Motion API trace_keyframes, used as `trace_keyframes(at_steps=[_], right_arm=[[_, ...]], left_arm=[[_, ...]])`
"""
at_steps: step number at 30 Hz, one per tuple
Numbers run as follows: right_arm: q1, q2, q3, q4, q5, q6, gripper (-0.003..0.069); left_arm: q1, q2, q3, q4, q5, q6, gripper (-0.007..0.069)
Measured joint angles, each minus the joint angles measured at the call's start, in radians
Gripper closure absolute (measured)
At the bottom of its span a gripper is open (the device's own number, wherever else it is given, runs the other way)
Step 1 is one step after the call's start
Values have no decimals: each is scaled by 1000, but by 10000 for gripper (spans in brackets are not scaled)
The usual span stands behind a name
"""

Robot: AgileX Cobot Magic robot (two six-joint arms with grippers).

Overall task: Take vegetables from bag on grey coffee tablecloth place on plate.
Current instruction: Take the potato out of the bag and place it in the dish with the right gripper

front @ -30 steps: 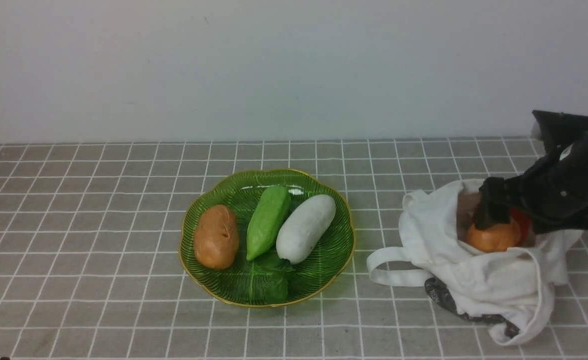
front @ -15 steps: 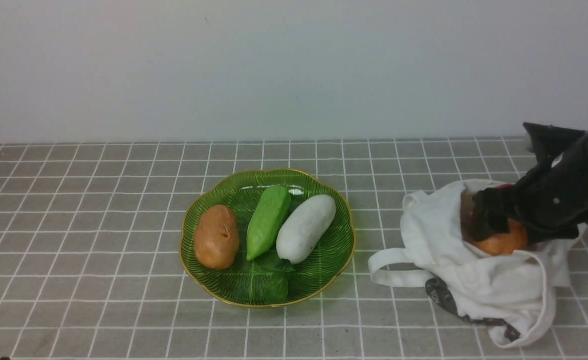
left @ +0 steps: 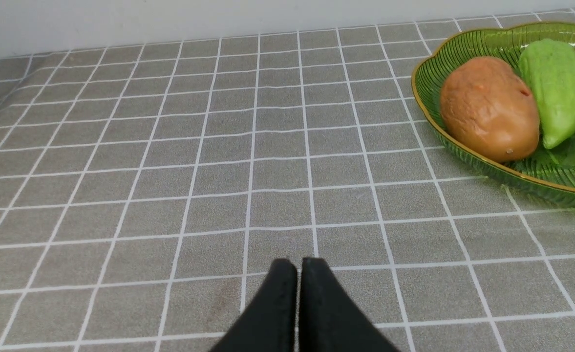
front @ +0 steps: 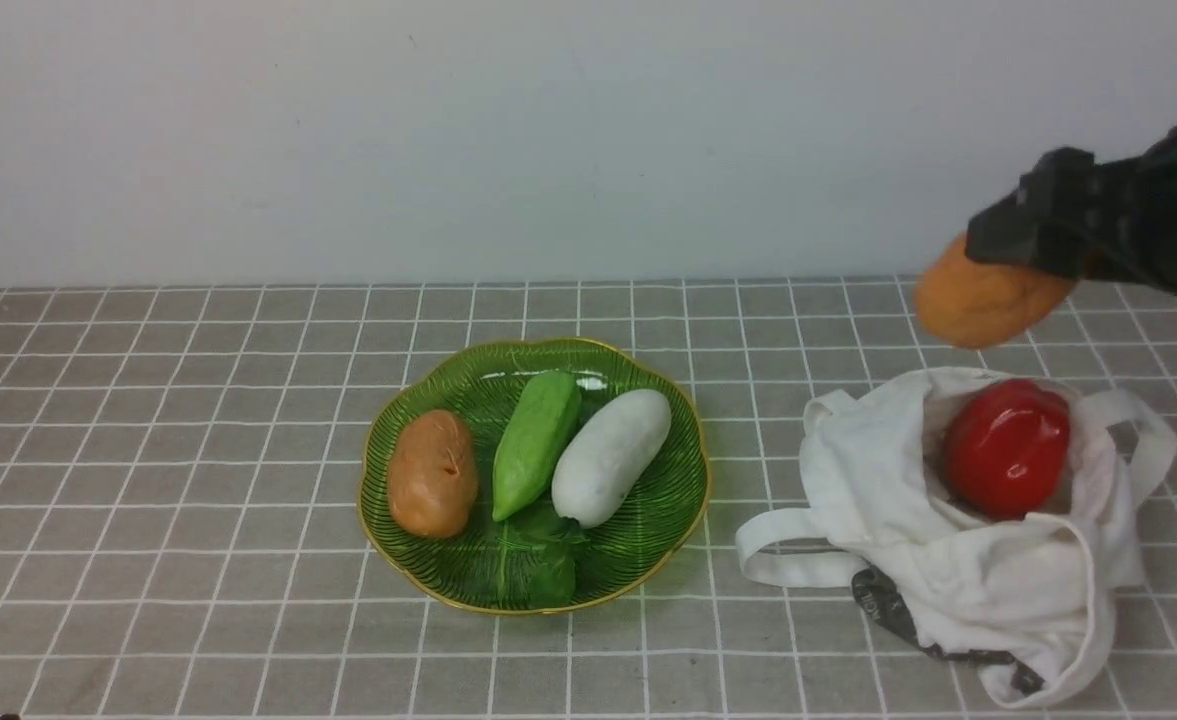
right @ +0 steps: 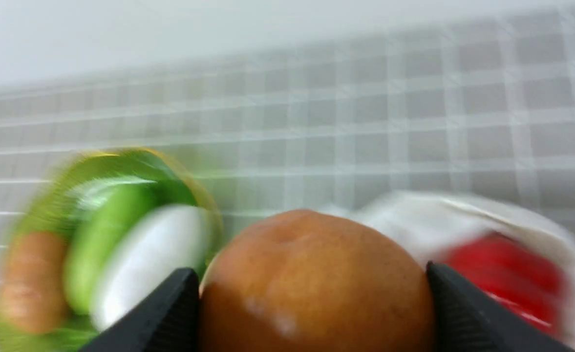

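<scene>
Backdrop, front view: pale wall (front: 548,130) behind the grey coffee tablecloth (front: 148,420), which covers the whole surface.
Right gripper, front view: the right gripper (front: 1023,255) hangs in the air, its jaws clamped on the orange potato (front: 978,305).
Bag, front view: the bag (front: 948,580) lies on the cloth directly below the right gripper with its mouth open. The red pepper (front: 1008,447) sits inside, under the held potato and apart from it.
Plate, front view: the plate (front: 373,520) rests on the cloth well off to the right gripper's left. It holds a brown potato (front: 431,487), a green vegetable (front: 536,443) and a white vegetable (front: 610,457) side by side.
Left gripper, left wrist view: the left gripper (left: 298,274) has its fingers pressed together, empty, over bare cloth.
Plate, left wrist view: its rim (left: 426,110) lies ahead of the left gripper and well apart from it, toward the robot's right. The brown potato is nearest, with the green vegetable just beyond.
Right wrist view: blurred. The orange potato (right: 316,254) fills the gap between the two black fingers (right: 170,308). The plate and the bag with the pepper are smeared beyond.
</scene>
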Motion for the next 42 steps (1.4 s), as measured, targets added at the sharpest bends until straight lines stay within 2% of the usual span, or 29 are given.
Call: trace_keyframes(at_steps=[1,3,7,12,20,26,28,32,34,39,41,42], right_arm=[[69,8,0,44,-28,-51,140],[147,33,0,84,-68,-105,140],[302,146,0,117,-159,-148,140],[397,317,-31,120,-213,-155,140],[423,552,-190,120,-116,-156,140],[423,630,-230,119,-72,-156,140],[423,635,-232,119,-74,-156,127],[422,636,-255,102,-55,-154,11],[413,636,-288,81,0,-141,-18],[395,622,-390,-25,132,-76,-31],[391,605,-439,-100,196,-12,-23],[391,566,-473,-178,236,45,13]], left_arm=[[0,0,0,0,0,0,629],[0,0,0,0,0,0,629],[0,0,0,0,0,0,629],[0,0,0,0,0,0,629],[0,0,0,0,0,0,629],[0,0,0,0,0,0,629],[0,0,0,0,0,0,629],[0,0,0,0,0,0,629],[0,0,0,0,0,0,629],[0,0,0,0,0,0,629],[0,0,0,0,0,0,629],[0,0,0,0,0,0,629]])
